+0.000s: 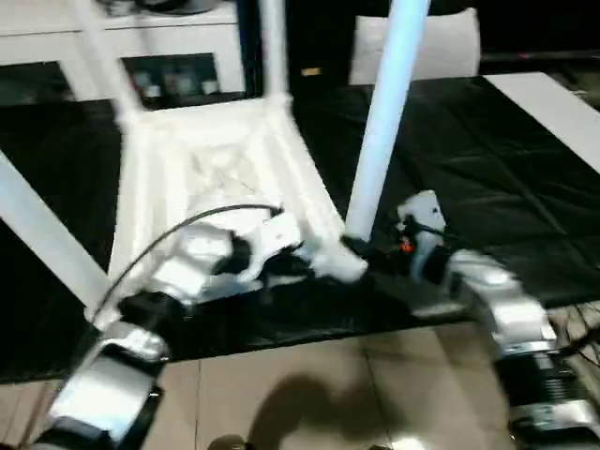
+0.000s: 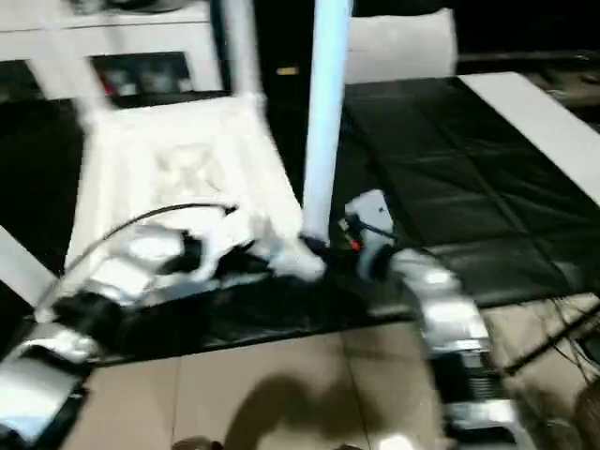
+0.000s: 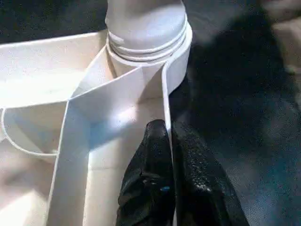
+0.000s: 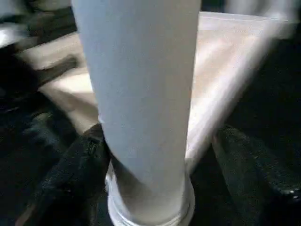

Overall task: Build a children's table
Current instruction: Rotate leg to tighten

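The children's table lies upside down on a black mat, its ribbed white top [image 1: 216, 159] facing up. Legs stand in its corner sockets. The near right leg [image 1: 380, 141] rises from its round socket [image 3: 155, 52]. My left gripper [image 3: 168, 129] is shut on the thin rim wall of the top, just short of that socket. My right gripper [image 1: 370, 255] is open around the base of the near right leg [image 4: 141, 94]. One finger [image 4: 80, 165] lies close against the leg, and the other finger [image 4: 254, 165] stands clear of it.
The black mat [image 1: 487, 187] ends at a tiled floor [image 1: 328, 394] in front of me. A flat white panel [image 1: 553, 108] lies at the far right, and white furniture [image 1: 141, 37] stands behind. Cables [image 1: 581, 328] run along the mat's right edge.
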Robot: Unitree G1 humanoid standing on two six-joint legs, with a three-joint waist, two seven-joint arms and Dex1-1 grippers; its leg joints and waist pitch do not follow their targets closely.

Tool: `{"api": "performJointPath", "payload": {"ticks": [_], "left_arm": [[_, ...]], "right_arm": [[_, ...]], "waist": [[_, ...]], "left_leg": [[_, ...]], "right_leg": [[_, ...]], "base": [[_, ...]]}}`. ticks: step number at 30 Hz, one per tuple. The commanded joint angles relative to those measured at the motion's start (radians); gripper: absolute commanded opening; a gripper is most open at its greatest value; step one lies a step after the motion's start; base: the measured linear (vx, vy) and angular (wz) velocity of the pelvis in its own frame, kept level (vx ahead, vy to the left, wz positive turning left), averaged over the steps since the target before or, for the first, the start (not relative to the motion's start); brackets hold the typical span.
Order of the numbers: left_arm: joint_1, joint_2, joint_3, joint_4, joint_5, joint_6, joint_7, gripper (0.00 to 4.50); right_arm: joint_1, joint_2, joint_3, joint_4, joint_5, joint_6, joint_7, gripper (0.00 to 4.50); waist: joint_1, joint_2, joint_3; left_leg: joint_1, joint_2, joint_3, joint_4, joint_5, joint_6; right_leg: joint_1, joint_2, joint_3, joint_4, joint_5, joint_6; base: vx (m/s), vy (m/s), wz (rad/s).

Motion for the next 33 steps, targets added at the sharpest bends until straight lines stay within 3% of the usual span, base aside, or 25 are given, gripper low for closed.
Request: {"api": "performJointPath", "payload": {"ticks": [1,4,7,12,18,24,29,31,32,33], "left_arm": [[-0.002,-0.003,-0.047,-0.074,-0.029,-0.047,-0.125,0.00],[0.007,0.029,-0.081,-0.088,-0.034,-0.079,-0.229,0.00],[0.008,0.050,-0.107,-0.088,-0.027,-0.109,-0.287,0.00],[0.003,0.061,-0.120,-0.078,-0.014,-0.139,-0.333,0.00],[0.000,0.071,-0.125,-0.073,-0.022,-0.147,-0.356,0.00],[-0.001,0.073,-0.119,-0.064,-0.022,-0.147,-0.359,0.00],[0.001,0.065,-0.103,-0.062,-0.029,-0.130,-0.332,0.00],[0.000,0.057,-0.088,-0.066,-0.034,-0.105,-0.296,0.00],[-0.004,0.047,-0.063,-0.071,-0.033,-0.057,-0.229,0.00],[-0.007,0.041,-0.051,-0.071,-0.031,-0.028,-0.191,0.00]], "right_arm": [[0.001,-0.034,0.036,-0.019,0.033,-0.002,0.131,3.54],[-0.012,-0.075,0.075,0.000,0.052,-0.008,0.261,3.54],[-0.028,-0.094,0.104,0.014,0.060,-0.006,0.343,3.54],[-0.051,-0.109,0.135,0.046,0.062,-0.014,0.431,3.06],[-0.062,-0.122,0.163,0.063,0.072,0.000,0.506,2.62],[-0.060,-0.120,0.154,0.059,0.090,0.023,0.521,2.11],[-0.051,-0.103,0.138,0.042,0.115,0.053,0.510,2.07],[-0.034,-0.089,0.126,0.020,0.116,0.062,0.469,2.07],[-0.005,-0.058,0.111,-0.008,0.093,0.057,0.368,2.07],[0.008,-0.038,0.103,-0.012,0.068,0.048,0.298,2.07]], "waist": [[-0.003,-0.003,-0.072],[0.009,-0.010,-0.071],[0.017,-0.007,-0.071],[0.020,-0.015,-0.069],[0.021,-0.015,-0.071],[0.022,-0.012,-0.072],[0.023,-0.011,-0.072],[0.024,-0.013,-0.070],[0.023,-0.007,-0.069],[0.023,-0.009,-0.067]], "left_leg": [[0.010,0.013,0.017,-0.053,-0.115,0.099],[0.008,0.015,0.019,-0.052,-0.113,0.093],[0.010,0.016,0.019,-0.054,-0.136,0.086],[0.008,0.016,0.020,-0.056,-0.146,0.067],[0.008,0.015,0.021,-0.054,-0.121,0.068],[0.008,0.015,0.021,-0.052,-0.116,0.072],[0.009,0.015,0.021,-0.054,-0.129,0.062],[0.009,0.015,0.021,-0.054,-0.127,0.061],[0.009,0.015,0.021,-0.055,-0.135,0.055],[0.010,0.016,0.022,-0.056,-0.139,0.051]], "right_leg": [[0.067,-0.040,0.043,-0.053,0.030,-0.277],[0.064,-0.042,0.042,-0.050,0.018,-0.280],[0.062,-0.044,0.042,-0.052,-0.023,-0.274],[0.063,-0.046,0.042,-0.055,-0.074,-0.254],[0.062,-0.045,0.043,-0.052,-0.057,-0.253],[0.061,-0.043,0.042,-0.052,-0.053,-0.257],[0.062,-0.043,0.042,-0.053,-0.064,-0.255],[0.062,-0.043,0.042,-0.054,-0.072,-0.252],[0.060,-0.044,0.042,-0.055,-0.087,-0.248],[0.058,-0.043,0.044,-0.059,-0.094,-0.241]], "base": [[0.000,0.000,0.00],[0.000,0.000,0.00],[0.000,0.000,0.00],[0.000,0.000,0.00],[0.000,0.000,0.00],[0.000,0.000,0.00],[0.000,0.000,0.00],[0.000,0.000,0.00],[0.000,0.000,0.00],[0.000,0.000,0.00]]}}
